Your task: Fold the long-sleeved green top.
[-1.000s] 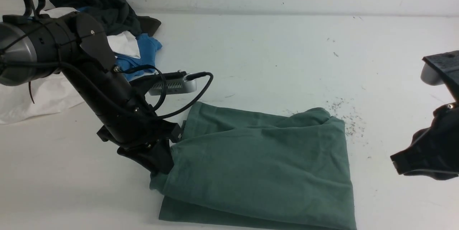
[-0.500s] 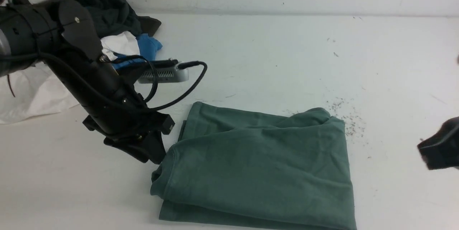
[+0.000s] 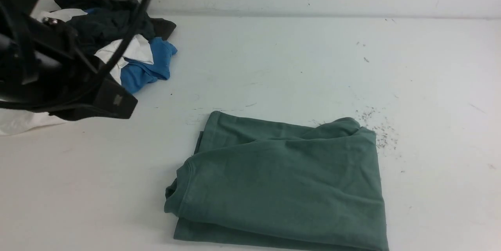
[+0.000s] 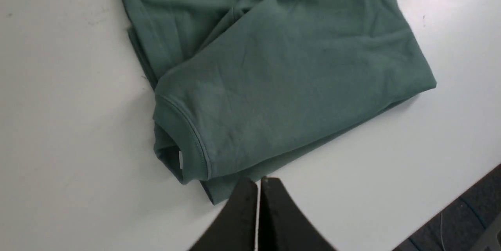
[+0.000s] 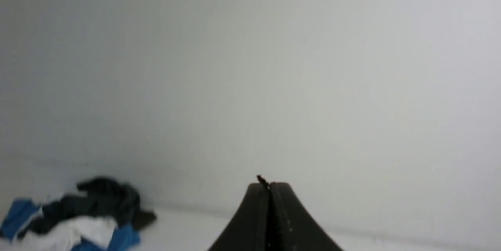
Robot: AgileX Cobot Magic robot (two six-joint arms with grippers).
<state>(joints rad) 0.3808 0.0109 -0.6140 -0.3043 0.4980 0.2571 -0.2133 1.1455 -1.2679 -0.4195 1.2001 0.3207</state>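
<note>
At the upper left of the front view the left arm [image 3: 58, 74] is seen raised above the counter [image 3: 274, 59]. Its left claw [image 4: 258, 182] is pressed fully together, with nothing between the jaws. Behind the arm a pile of dark, white and blue clothes [image 3: 133, 51] is heaped. In the lower centre the green long-sleeved top [image 3: 282, 180] is laid folded flat. The right claw [image 5: 270, 185] is closed too, gripping nothing.
</note>
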